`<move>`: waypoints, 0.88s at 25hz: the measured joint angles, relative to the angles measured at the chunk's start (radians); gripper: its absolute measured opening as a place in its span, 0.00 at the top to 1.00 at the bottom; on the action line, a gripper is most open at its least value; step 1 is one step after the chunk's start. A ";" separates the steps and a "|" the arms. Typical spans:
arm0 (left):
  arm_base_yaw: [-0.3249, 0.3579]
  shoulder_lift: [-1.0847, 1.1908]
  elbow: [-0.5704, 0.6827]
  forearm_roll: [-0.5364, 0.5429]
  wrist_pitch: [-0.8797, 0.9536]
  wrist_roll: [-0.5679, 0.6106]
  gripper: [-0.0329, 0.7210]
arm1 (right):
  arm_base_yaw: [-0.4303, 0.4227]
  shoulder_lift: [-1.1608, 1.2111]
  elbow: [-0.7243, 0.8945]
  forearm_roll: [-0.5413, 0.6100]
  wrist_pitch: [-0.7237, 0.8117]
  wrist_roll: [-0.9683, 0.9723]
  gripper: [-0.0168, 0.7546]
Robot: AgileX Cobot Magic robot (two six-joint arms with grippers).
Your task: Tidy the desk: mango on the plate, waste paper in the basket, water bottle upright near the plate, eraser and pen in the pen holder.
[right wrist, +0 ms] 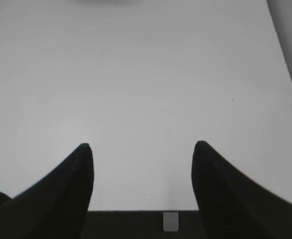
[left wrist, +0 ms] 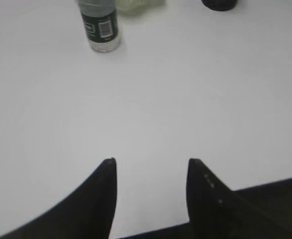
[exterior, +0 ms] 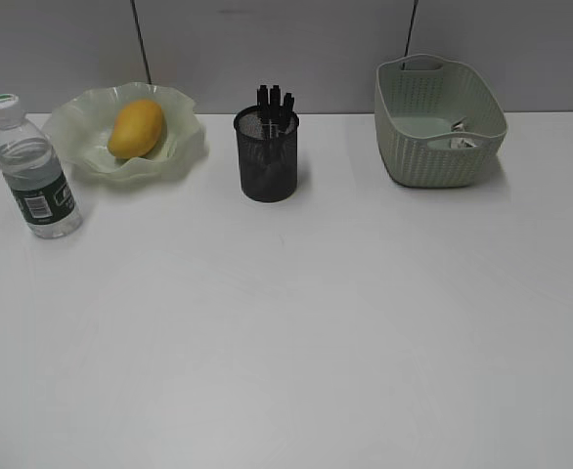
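Because every item sits where the task wants it, the white worktop [exterior: 296, 332] looks tidied, with a wide bare stretch across its near half. At far left, the mango [exterior: 136, 128] lies in the wavy green plate [exterior: 184, 147], cradled by the raised rim so it cannot roll. Just beside the plate, nearer and to its left, the bottle [exterior: 34, 171] stands upright on its base, cap up, close enough to count as near the plate. At far centre, the black mesh holder [exterior: 267, 156] stands upright with dark pen tops [exterior: 275, 101] poking above its rim; whether the eraser is inside cannot be told through the mesh. At far right, the green basket [exterior: 404, 137] holds a small crumpled paper [exterior: 462, 139] against its right inner wall, low enough to stay put.

Neither arm shows in the exterior view. In the left wrist view, the left gripper [left wrist: 152, 172] hangs over bare worktop well short of the bottle, its fingers [left wrist: 107, 184] moderately parted and holding nothing. In the right wrist view, the right gripper [right wrist: 143, 164] hovers over bare worktop too, fingers [right wrist: 81, 172] spread wide and empty. Judging by this layout, the task appears finished.
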 joint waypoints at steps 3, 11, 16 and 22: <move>0.085 -0.047 0.000 0.000 0.000 0.000 0.50 | -0.055 -0.071 0.000 0.000 0.000 0.000 0.34; 0.195 -0.150 0.001 0.000 0.000 0.000 0.51 | -0.090 -0.163 0.001 0.000 0.000 0.000 0.34; 0.219 -0.168 0.002 -0.001 0.000 -0.001 0.51 | -0.090 -0.164 0.001 0.000 0.001 0.000 0.34; 0.223 -0.168 0.003 -0.001 0.000 -0.001 0.52 | -0.090 -0.164 0.001 0.000 0.001 0.000 0.34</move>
